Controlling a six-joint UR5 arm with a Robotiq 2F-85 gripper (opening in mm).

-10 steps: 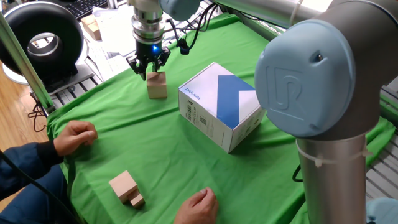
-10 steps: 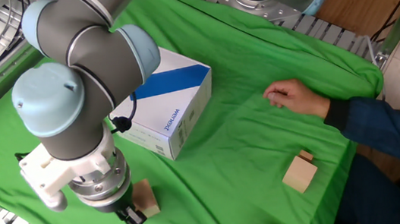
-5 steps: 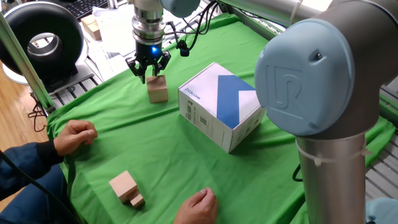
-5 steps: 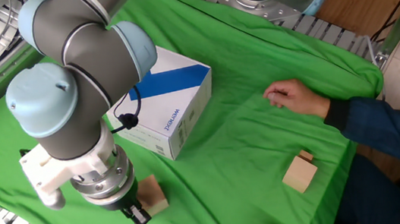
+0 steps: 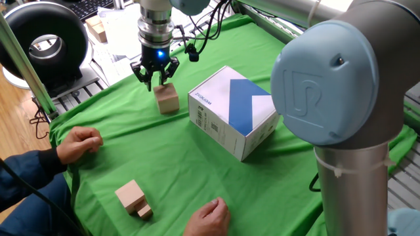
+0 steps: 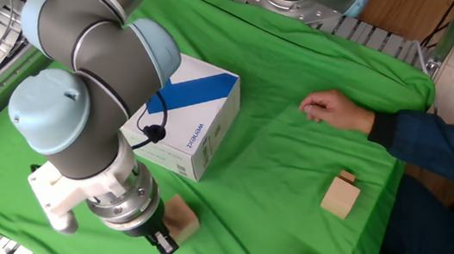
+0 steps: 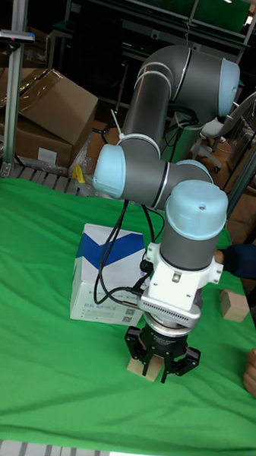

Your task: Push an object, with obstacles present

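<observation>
The object, a small light-tan wooden cube (image 5: 167, 99), rests on the green cloth to the left of the obstacle, a large white box with a blue diagonal band (image 5: 233, 111). My gripper (image 5: 155, 77) points down just behind the cube, at its far edge, half open with nothing held. From the other side the cube (image 6: 179, 219) shows beside the fingertips (image 6: 164, 242), with the box (image 6: 183, 119) beyond. In the tall view the gripper (image 7: 163, 366) hides most of the cube (image 7: 140, 367).
A person's hands (image 5: 79, 141) (image 5: 207, 219) rest on the cloth near the front. A tan block with a tinier block (image 5: 133, 198) lies between them. A black round device (image 5: 46, 42) stands off the table's left corner.
The gripper has moved toward the near side of the cloth. The cube has slid a short way ahead of it, staying left of the white box.
</observation>
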